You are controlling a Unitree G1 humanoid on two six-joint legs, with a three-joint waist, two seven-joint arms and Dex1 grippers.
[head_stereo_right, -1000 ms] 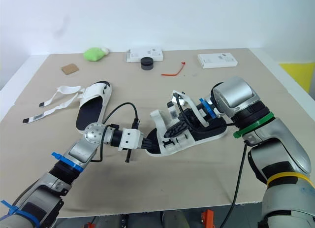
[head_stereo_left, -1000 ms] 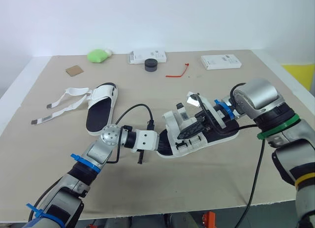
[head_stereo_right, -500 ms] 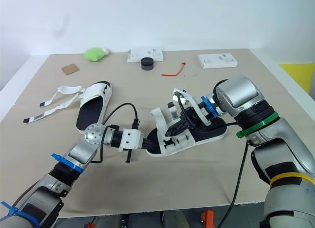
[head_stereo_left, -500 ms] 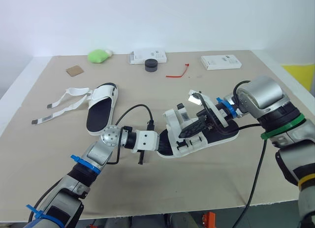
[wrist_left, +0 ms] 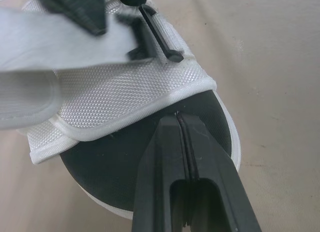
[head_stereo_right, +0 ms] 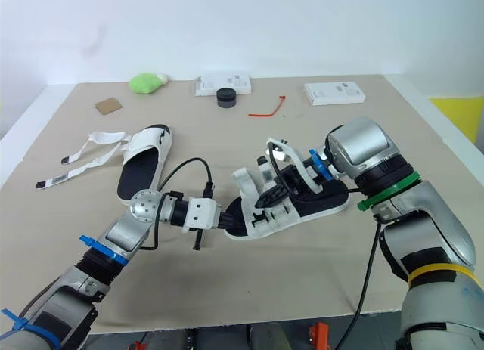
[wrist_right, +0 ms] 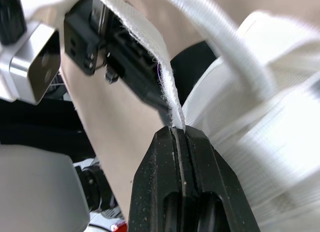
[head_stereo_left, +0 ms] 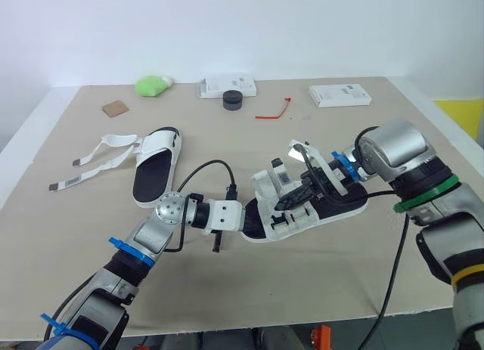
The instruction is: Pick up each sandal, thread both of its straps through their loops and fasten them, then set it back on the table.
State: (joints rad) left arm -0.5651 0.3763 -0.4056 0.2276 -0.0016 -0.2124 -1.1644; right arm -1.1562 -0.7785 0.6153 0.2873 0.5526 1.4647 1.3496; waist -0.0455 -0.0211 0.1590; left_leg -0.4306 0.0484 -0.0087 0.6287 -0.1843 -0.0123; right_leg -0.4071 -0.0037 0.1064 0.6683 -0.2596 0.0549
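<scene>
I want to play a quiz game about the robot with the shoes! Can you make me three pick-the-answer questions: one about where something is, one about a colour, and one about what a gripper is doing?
1. Where is the loose sandal?
A) On the table, to the robot's left of the held sandal.
B) Inside a basket.
C) On a chair.

2. What colour is the lump at the table's far edge?
A) Red.
B) Green.
C) Blue.

3. What is the right gripper doing?
A) It is open above the table.
B) It is holding a cup.
C) It is shut on a white strap.

Answers:
1 A, it lies flat there with its straps spread out.
2 B, it is bright green.
3 C, the right wrist view shows the strap pinched between its fingers.
</scene>
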